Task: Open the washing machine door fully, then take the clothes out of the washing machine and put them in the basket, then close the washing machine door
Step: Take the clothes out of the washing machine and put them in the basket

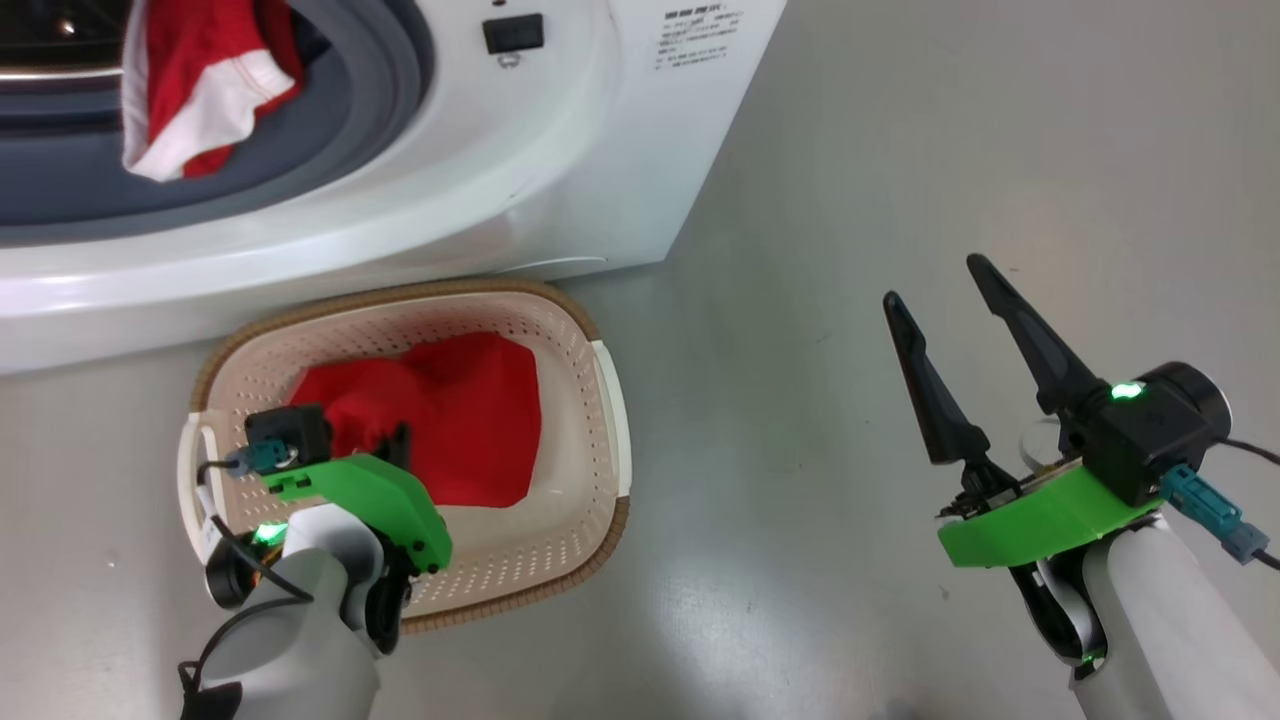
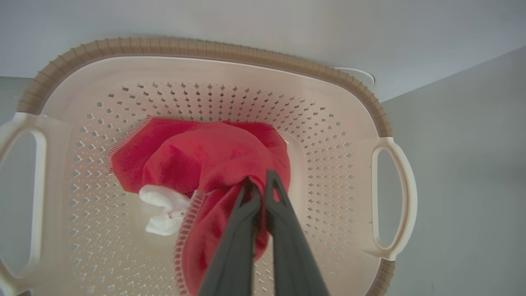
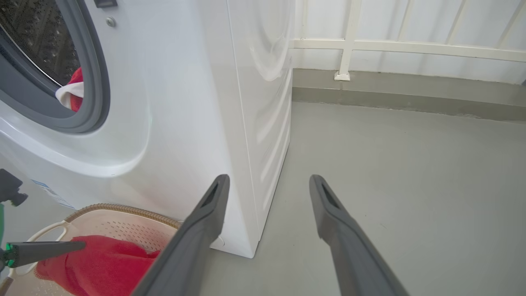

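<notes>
Left wrist view: left end effector (image 2: 259,181) clenched on red garment (image 2: 193,156), at about rim height over basket (image 2: 205,47). Right end effector (image 1: 931,278): spread, empty, above floor (image 1: 950,130). Red-and-white garment (image 1: 200,90): draped downward over washing machine (image 1: 560,150) gasket (image 1: 330,150), beyond basket, left arm nearer. Printed label (image 1: 697,40): illegible.

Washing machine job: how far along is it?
Done: the white front-loading washer stands open, and one red fabric garment lies in the cream perforated basket. In hand: the left hand is shut on it. Left: the red-and-white garment draped over the grey gasket, then shutting the washer.
</notes>
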### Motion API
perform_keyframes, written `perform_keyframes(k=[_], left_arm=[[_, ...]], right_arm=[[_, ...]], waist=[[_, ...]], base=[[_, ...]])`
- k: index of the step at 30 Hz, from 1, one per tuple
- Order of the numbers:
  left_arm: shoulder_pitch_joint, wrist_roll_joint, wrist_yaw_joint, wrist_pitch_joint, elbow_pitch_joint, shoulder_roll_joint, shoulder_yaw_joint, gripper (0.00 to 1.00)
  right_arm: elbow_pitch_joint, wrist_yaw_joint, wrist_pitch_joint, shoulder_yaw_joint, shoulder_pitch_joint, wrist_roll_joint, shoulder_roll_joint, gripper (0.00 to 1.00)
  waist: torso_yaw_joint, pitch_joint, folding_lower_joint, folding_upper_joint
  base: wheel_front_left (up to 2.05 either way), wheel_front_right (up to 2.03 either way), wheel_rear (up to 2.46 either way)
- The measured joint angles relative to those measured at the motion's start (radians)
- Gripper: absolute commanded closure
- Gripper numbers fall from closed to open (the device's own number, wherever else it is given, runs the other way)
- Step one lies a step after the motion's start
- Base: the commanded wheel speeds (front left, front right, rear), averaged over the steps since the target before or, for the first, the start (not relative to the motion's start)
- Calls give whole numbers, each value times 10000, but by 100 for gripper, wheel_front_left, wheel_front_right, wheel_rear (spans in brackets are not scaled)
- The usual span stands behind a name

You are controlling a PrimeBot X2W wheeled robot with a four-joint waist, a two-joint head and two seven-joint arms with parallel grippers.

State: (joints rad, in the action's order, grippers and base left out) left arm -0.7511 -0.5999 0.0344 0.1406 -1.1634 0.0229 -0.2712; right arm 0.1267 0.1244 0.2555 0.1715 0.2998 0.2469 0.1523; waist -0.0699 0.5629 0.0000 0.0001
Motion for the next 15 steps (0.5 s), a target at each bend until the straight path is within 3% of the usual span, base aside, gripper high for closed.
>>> perform_keyframes(k=[9, 13, 14, 15], left_arm=[[-360, -855, 198, 29, -686, 0, -698, 100], [-439, -1060, 270, 378, -750, -6, -1020, 40], [-462, -1106, 293, 485, -746, -6, -1078, 7], [-470, -1208, 380, 577, -734, -6, -1089, 0]], right_arm=[[36, 0, 0, 38, 205, 69, 12, 0], [81, 0, 0, 19, 205, 71, 13, 0], [84, 0, 0, 8, 205, 71, 12, 0], [86, 0, 0, -10, 204, 73, 12, 0]], waist=[[-144, 341, 0, 0], [-115, 238, 0, 0], [-104, 190, 0, 0], [-90, 136, 0, 0]], base=[[0, 0, 0], [0, 0, 0], [0, 0, 0], [0, 0, 0]])
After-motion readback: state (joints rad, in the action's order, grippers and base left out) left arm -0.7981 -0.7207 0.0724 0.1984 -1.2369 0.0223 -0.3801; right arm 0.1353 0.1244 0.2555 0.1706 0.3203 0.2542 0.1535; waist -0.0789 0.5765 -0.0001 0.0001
